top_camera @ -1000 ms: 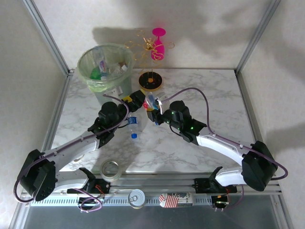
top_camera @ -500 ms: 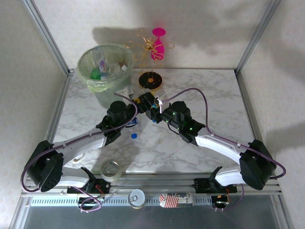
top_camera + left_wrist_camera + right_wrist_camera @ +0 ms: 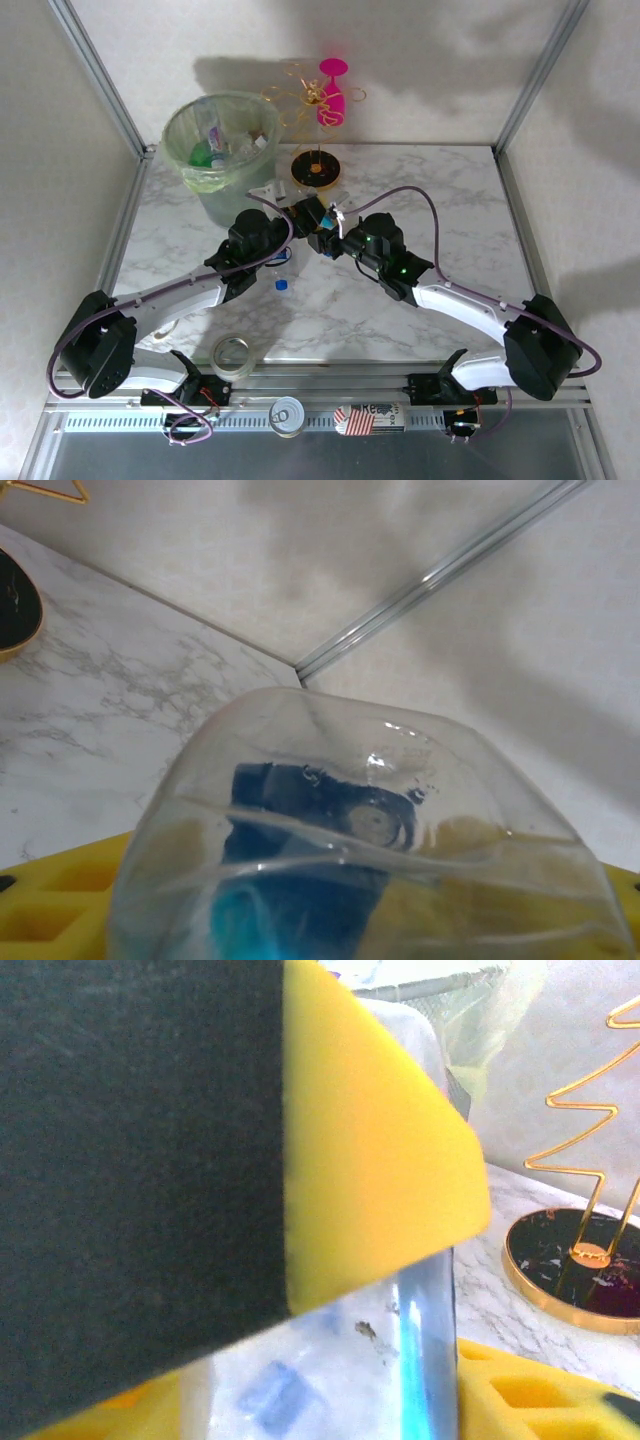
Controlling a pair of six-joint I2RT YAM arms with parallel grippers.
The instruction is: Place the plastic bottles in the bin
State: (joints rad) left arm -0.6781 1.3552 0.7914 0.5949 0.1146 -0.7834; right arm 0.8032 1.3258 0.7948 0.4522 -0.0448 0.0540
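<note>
I'm looking down on the marble table [image 3: 440, 200], and the biggest thing on it is the bin [image 3: 215, 195], at the far left corner with its pale green liner. Several plastic bottles [image 3: 215, 135] already lie inside it. Both arms reach in to the middle of the table, where the left gripper [image 3: 300, 212] and the right gripper [image 3: 325, 238] meet nose to nose, just near of the bin. Behind them stand a pink goblet [image 3: 332, 95] and a gold wire stand [image 3: 317, 170] on its black disc, and a tape roll [image 3: 231, 355] sits at the near edge. Between the two grippers is the held bottle [image 3: 360, 820], clear with blue inside. On the left wrist camera its base sits between the yellow fingers [image 3: 60, 900], which are still closing on it. On the right wrist camera the same bottle lies against a yellow finger, but I cannot tell whether that grip is on or off. A loose bottle [image 3: 282, 268] lies on the table under the left arm, its blue cap pointing towards me.
</note>
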